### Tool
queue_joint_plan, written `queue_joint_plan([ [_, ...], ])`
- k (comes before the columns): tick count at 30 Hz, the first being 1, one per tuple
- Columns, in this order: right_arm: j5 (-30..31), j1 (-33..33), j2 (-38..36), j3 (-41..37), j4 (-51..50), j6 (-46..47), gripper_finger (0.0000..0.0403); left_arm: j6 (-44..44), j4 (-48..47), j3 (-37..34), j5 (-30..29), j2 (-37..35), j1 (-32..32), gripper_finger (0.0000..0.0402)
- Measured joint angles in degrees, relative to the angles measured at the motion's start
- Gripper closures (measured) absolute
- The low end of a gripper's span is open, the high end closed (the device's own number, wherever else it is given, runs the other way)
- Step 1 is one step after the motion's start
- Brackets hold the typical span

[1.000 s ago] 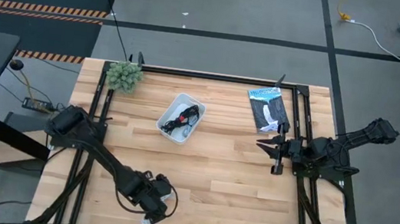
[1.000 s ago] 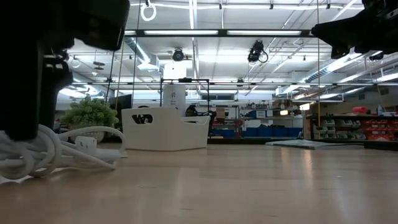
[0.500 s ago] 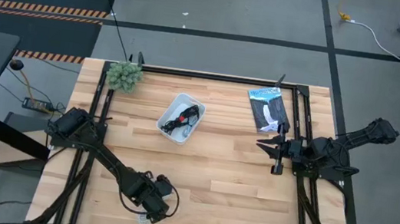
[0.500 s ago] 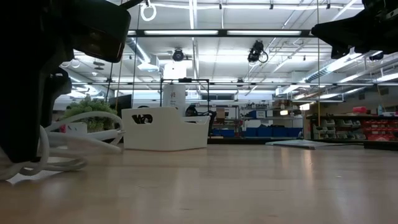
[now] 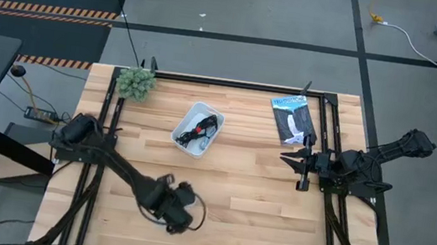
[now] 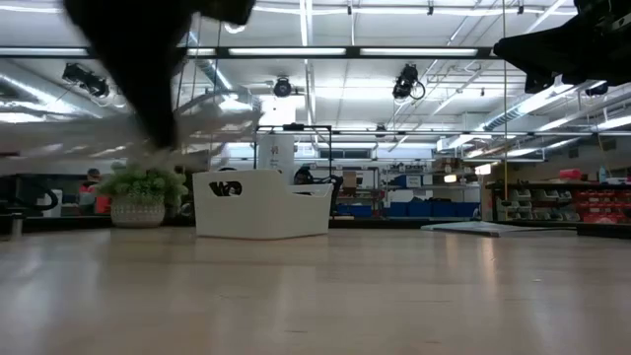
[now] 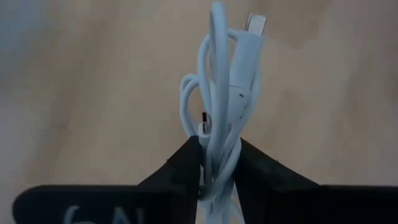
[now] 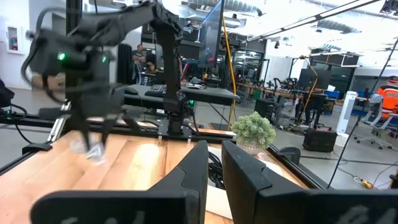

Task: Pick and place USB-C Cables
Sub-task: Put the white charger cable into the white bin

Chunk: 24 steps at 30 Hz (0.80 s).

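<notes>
My left gripper [image 5: 182,217] is near the table's front edge, left of centre, shut on the white USB-C cable [image 7: 227,93]. The low view shows that cable [image 6: 212,108] as a blur in the air. Two black cables [image 5: 199,128], one with a red band, lie inside the white tray [image 5: 185,139] at the far middle. My right gripper [image 5: 286,158] waits at the right side above the table, its fingers nearly together with nothing between them. My left gripper pinches several strands of the white cable's coil [image 7: 217,168] between its two fingers, pointing down from above. The coil reaches out past the fingertips, with a plug end [image 7: 255,25] at its far tip. The cable is lifted clear of the table.
A blue-and-white flat packet [image 5: 291,119] lies at the far right, close to my right gripper. A small potted plant [image 5: 135,83] stands at the far left corner. Bare wood stretches between the tray and the front edge.
My left gripper has shut on the white cable, which lay on the table by the front edge. It has then risen and gone a little toward the far edge and the right. The cable has come off the table and hangs in the fingers.
</notes>
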Motion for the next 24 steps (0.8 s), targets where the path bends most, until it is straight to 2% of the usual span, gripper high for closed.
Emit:
queue_joint_plan([
  [7, 0.0, 0.0, 0.0, 0.0, 0.0, 0.0, 0.035, 9.9, -12.7, 11.2, -11.0, -0.7, 8.6, 0.0314],
  [13, 0.0, 0.0, 0.0, 0.0, 0.0, 0.0, 0.035, 20.3, -12.4, 13.6, -14.4, -0.7, 19.7, 0.0312],
  [19, 0.0, 0.0, 0.0, 0.0, 0.0, 0.0, 0.035, 26.9, -12.4, 12.7, -11.3, -0.3, 31.7, 0.0311],
  [24, 0.0, 0.0, 0.0, 0.0, 0.0, 0.0, 0.035, 27.9, -10.6, 12.7, -3.4, -0.5, 40.2, 0.0311],
])
